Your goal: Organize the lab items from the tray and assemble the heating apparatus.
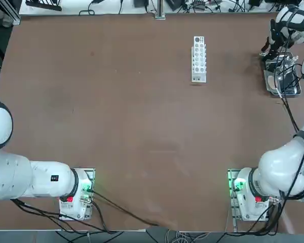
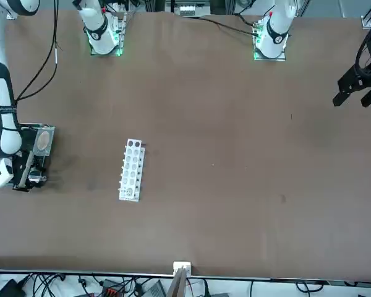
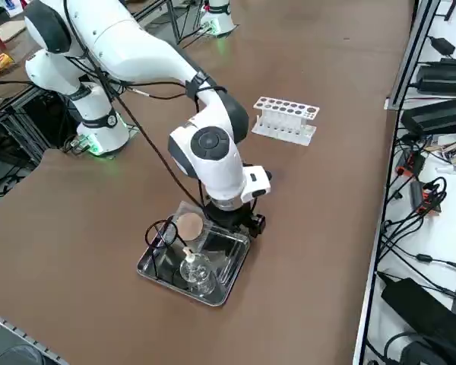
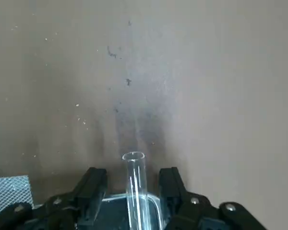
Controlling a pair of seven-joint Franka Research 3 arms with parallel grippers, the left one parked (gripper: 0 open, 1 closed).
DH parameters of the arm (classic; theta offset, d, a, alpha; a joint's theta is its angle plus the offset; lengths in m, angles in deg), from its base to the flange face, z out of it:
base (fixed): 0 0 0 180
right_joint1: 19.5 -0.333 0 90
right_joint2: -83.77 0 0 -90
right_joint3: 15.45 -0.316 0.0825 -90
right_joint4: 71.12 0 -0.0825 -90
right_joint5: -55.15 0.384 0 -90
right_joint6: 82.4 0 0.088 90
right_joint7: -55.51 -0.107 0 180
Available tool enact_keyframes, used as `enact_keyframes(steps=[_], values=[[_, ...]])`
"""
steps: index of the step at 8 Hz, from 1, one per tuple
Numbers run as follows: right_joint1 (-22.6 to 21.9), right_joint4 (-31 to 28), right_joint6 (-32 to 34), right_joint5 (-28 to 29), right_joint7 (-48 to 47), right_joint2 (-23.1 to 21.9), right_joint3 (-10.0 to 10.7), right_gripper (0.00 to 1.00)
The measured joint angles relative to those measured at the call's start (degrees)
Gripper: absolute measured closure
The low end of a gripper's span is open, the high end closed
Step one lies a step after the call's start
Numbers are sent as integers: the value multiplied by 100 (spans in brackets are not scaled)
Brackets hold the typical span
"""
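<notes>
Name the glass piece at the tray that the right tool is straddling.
The slim clear tube, between the right tool's open fingers at the tray's rim. The squat glass burner sits apart, farther along the tray.

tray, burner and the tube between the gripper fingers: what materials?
Tray: looks like polished metal, with a shiny rim and a dark mirror-like bottom. Burner: clear glass by its see-through body. Tube between the right gripper fingers: transparent, probably glass, maybe clear plastic.

White holed rack (image 1: pixel 199 58) lying on brown table (image 1: pixel 131 126).
</notes>
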Motion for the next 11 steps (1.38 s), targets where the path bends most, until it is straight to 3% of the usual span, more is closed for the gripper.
enact_keyframes(steps=[7,10,11], values=[[-2,2,-77,2,3,76,-50,44],[-2,26,-88,2,5,77,-52,62],[-6,38,-90,1,9,77,-57,74]])
